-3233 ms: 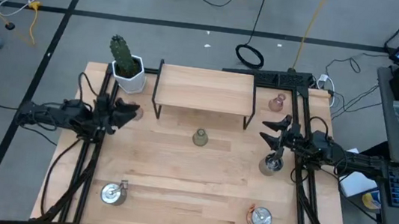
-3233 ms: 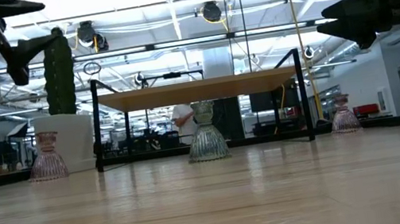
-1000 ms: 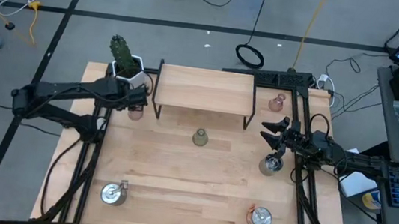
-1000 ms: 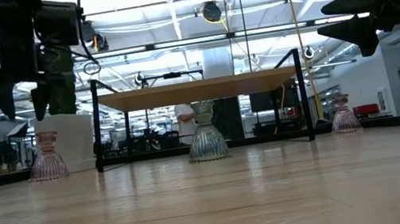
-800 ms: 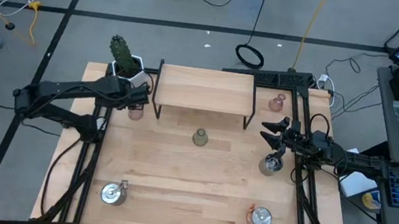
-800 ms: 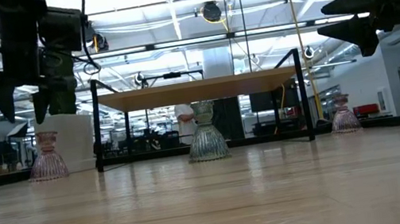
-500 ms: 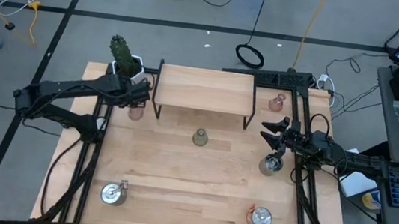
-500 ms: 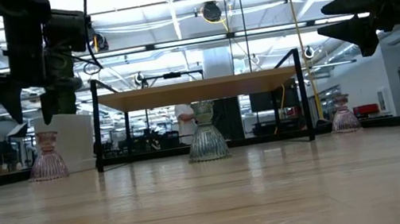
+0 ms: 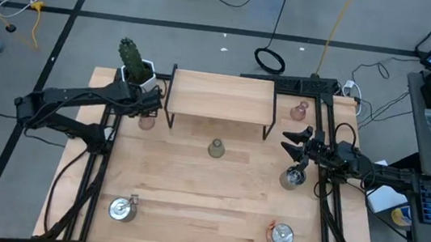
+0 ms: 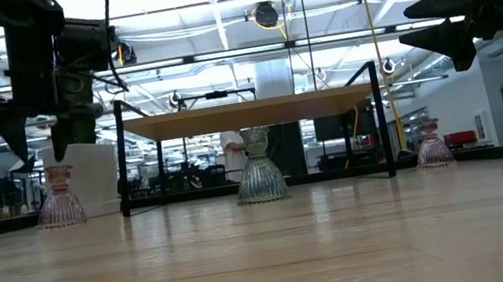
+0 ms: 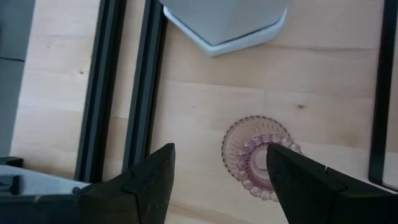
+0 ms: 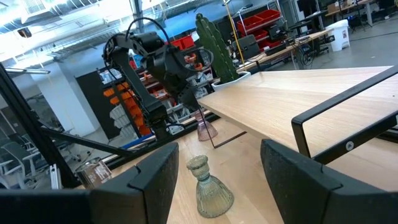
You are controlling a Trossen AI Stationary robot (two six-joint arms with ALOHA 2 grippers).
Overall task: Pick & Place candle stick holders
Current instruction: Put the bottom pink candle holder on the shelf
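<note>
A pale pink glass holder [image 9: 146, 121] stands on its base at the far left of the table, beside the cactus pot. My left gripper [image 11: 217, 165] hangs open just above it, pointing steeply down, and its fingers [image 10: 26, 156] are clear of the holder [image 10: 59, 197]. An olive-green holder [image 9: 216, 148] stands mid-table in front of the wooden riser. A second pink holder [image 9: 299, 111] stands at the far right. My right gripper [image 9: 294, 142] waits open and level at the right, above a silver holder [image 9: 294, 177]. Two more silver holders [image 9: 120, 208] [image 9: 280, 235] stand near the front edge.
A white-potted cactus [image 9: 134, 67] stands at the far left corner, close behind my left gripper. A wooden riser on black legs [image 9: 221, 97] spans the far middle. Black frame rails [image 9: 96, 172] run along both table sides.
My left gripper has sunk well down toward the pink holder beneath it and stays open. The holder has not moved.
</note>
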